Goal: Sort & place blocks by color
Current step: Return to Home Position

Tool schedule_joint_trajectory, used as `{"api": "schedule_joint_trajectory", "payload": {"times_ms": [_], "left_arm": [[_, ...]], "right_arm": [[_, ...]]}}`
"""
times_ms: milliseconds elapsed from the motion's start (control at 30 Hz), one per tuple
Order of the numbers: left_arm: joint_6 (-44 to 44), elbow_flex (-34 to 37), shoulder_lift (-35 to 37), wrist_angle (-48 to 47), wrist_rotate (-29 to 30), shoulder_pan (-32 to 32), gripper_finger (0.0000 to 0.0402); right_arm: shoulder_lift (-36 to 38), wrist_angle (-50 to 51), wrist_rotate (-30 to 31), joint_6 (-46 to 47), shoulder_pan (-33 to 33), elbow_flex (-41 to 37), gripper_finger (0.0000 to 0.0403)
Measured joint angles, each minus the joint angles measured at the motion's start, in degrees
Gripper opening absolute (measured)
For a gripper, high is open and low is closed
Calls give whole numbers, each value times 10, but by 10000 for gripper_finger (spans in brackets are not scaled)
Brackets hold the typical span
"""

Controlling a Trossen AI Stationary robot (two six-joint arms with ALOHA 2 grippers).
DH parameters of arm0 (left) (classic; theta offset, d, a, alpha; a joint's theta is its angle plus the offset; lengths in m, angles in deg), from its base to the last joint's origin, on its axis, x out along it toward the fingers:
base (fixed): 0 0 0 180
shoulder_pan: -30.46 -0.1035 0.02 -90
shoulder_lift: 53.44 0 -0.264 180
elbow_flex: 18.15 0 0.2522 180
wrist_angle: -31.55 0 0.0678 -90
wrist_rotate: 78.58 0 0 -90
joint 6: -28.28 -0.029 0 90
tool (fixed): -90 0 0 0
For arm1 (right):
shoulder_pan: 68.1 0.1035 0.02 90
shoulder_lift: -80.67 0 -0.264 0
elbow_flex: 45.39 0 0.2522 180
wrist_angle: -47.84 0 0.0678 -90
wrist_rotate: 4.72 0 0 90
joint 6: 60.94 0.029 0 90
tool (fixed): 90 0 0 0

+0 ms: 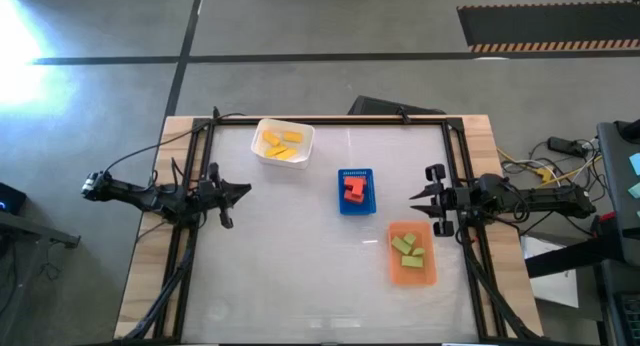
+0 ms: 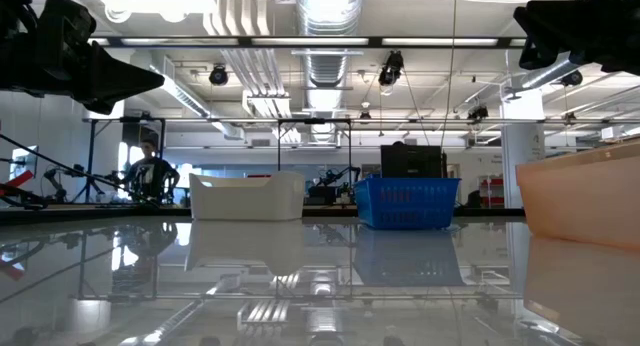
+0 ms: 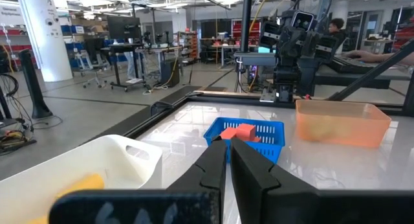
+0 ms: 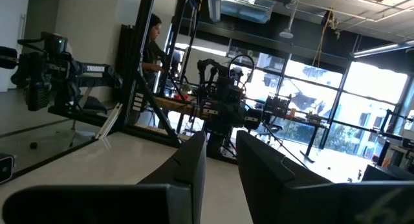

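Note:
Yellow blocks (image 1: 280, 144) lie in the white tub (image 1: 262, 151). Red blocks (image 1: 354, 189) lie in the blue tray (image 1: 344, 206), and light green blocks (image 1: 408, 250) lie in the orange tray (image 1: 396, 273). My left gripper (image 1: 247, 190) hovers left of the blue tray, pointing at it, with its fingers shut on nothing (image 3: 228, 146). My right gripper (image 1: 413, 196) hovers right of the blue tray, just beyond the orange tray's far end. Its fingers stand a narrow gap apart and are empty (image 4: 220, 136). The left wrist view shows a red block (image 3: 238, 131) and a yellow block (image 3: 77, 185).
A black frame (image 1: 330, 121) runs along the table's far edge and both sides. Both arms hang above table height in the low view, the left gripper (image 2: 150, 83) among them. Bare glossy table (image 1: 300, 276) stretches across the near half, except for the orange tray. People sit in the room beyond.

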Motion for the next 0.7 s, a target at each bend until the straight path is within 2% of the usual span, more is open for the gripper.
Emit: {"api": "schedule_joint_trajectory", "payload": {"times_ms": [267, 700], "left_arm": [[0, 0, 0, 0, 0, 0, 6], [0, 0, 0, 0, 0, 0, 6]], "right_arm": [[0, 0, 0, 0, 0, 0, 68], [0, 0, 0, 0, 0, 0, 85]]}}
